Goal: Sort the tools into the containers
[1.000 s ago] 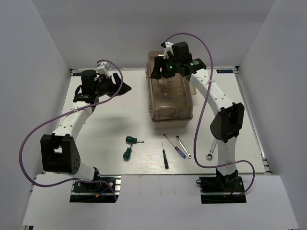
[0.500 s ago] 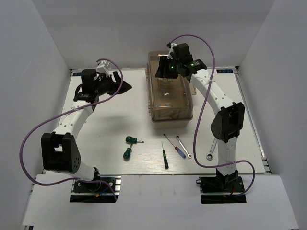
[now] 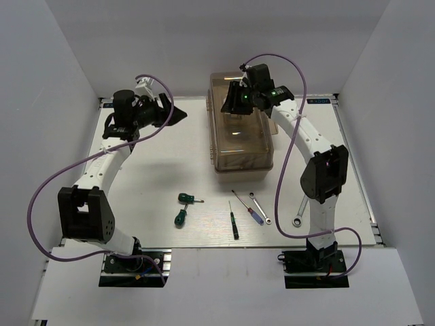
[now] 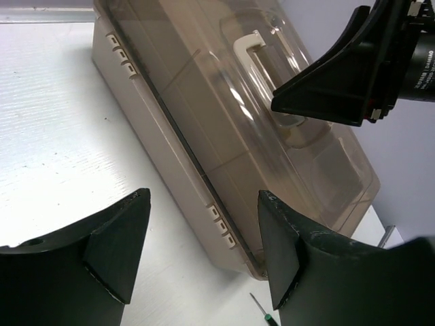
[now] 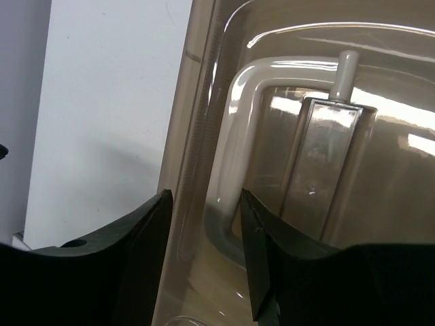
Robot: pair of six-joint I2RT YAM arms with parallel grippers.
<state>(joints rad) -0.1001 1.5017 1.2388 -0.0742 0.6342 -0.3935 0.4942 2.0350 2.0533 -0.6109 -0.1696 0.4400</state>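
Now right gripper (image 5: 205, 197) hangs half open over the toolbox handle (image 5: 234, 102); left gripper (image 4: 204, 197) gapes empty.

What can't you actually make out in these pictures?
- Contents of the beige plastic toolbox with translucent brown lid: every view, tint and glare on the lid hide them.
- Whether the right gripper touches the pale handle: right wrist view, depth unclear.
- Tip type of the slim dark-handled screwdriver: top view, too small.

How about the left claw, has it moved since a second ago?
Yes. The left gripper has shifted a little toward the back edge of the table, judged against the toolbox, which stayed put.
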